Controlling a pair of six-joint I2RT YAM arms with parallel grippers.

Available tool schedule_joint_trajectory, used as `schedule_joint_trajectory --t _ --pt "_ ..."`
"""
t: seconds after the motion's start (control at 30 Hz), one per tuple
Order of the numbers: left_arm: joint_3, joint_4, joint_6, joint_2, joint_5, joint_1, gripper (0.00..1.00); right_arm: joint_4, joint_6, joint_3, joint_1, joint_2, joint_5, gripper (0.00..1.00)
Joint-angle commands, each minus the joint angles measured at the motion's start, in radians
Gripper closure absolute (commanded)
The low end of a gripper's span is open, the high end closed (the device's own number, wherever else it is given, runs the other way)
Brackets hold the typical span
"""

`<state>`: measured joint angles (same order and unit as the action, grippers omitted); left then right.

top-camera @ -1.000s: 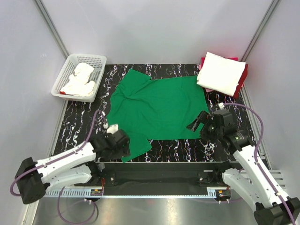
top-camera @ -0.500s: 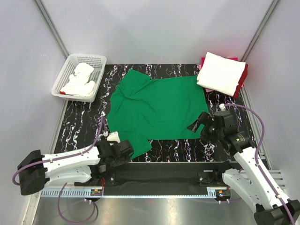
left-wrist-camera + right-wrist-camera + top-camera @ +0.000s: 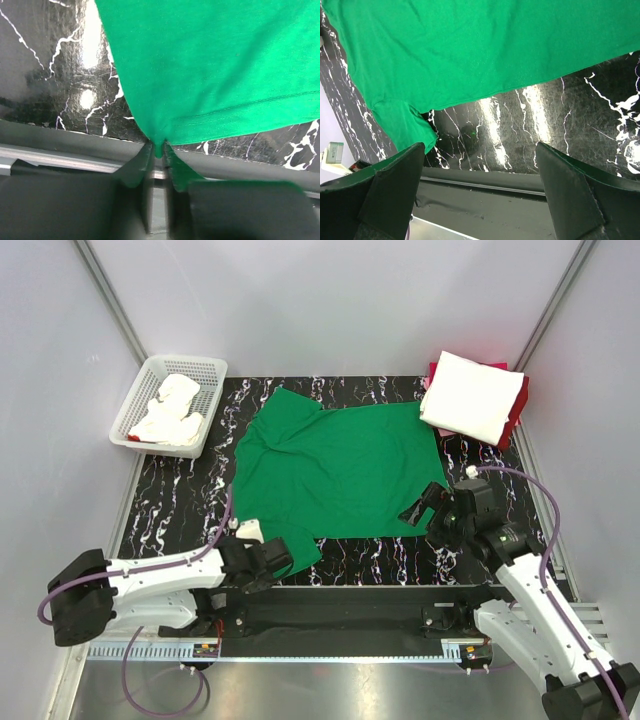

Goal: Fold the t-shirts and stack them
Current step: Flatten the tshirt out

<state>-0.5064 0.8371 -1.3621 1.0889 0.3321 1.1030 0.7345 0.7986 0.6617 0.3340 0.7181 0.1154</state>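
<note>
Since the green t-shirt point(image 3: 340, 465) lies spread flat and unfolded on the bench point(image 3: 390, 562), both arms sit at its near edge, I'd say to lift that edge over for a fold. Left jaws are clamped on the tip of the near-left sleeve point(image 3: 159, 142), right at the bench lip. Right jaws are wide apart, hovering by the shirt's near-right corner, gripping nothing. The folded white t-shirt point(image 3: 472, 395) rests on a red one point(image 3: 520, 412) at far right, probably the stack. The basket point(image 3: 140, 410) at far left holds white cloth.
</note>
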Motion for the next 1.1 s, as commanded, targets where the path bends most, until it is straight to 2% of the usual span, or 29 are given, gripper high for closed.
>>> schedule_joint_trajectory --t 0.0,0.07,0.23,0.3,0.4,0.5,0.6,0.83,0.93,0.97,1.07 --pt "0.008 -0.078 0.012 -0.003 0.134 -0.006 0.94 -0.044 0.024 -0.013 0.007 0.006 -0.028 0.00" --pt "0.006 -0.072 0.014 -0.021 0.140 -0.005 1.00 -0.038 0.036 -0.014 0.008 0.010 -0.052 0.00" --pt "-0.003 -0.027 0.011 -0.086 0.140 -0.006 1.00 -0.020 0.071 -0.007 0.005 0.046 -0.221 0.00" --pt "-0.007 -0.010 0.009 -0.122 0.137 -0.005 1.00 0.011 0.082 0.041 -0.039 0.117 -0.275 0.00" --pt "-0.015 0.014 0.011 -0.162 0.142 -0.005 1.00 0.039 0.064 0.082 -0.179 0.213 -0.248 0.00" --pt "-0.017 0.036 0.008 -0.176 0.145 -0.005 1.00 -0.039 0.027 0.076 -0.327 0.265 -0.148 0.00" --pt "-0.001 0.034 0.004 -0.201 0.131 -0.005 1.00 -0.081 0.002 0.062 -0.436 0.329 -0.120 0.02" --pt "0.014 0.046 0.000 -0.259 0.127 -0.006 1.00 -0.208 -0.035 -0.043 -0.605 0.449 -0.036 0.21" --pt "0.006 0.043 0.003 -0.254 0.127 -0.006 1.00 -0.274 -0.048 -0.060 -0.609 0.527 -0.002 0.29" --pt "0.006 0.042 0.003 -0.251 0.127 -0.006 1.00 -0.286 -0.052 -0.066 -0.609 0.564 0.015 0.35" --pt "-0.003 0.043 0.008 -0.250 0.125 -0.006 1.00 -0.316 -0.061 -0.076 -0.609 0.596 0.029 0.40"
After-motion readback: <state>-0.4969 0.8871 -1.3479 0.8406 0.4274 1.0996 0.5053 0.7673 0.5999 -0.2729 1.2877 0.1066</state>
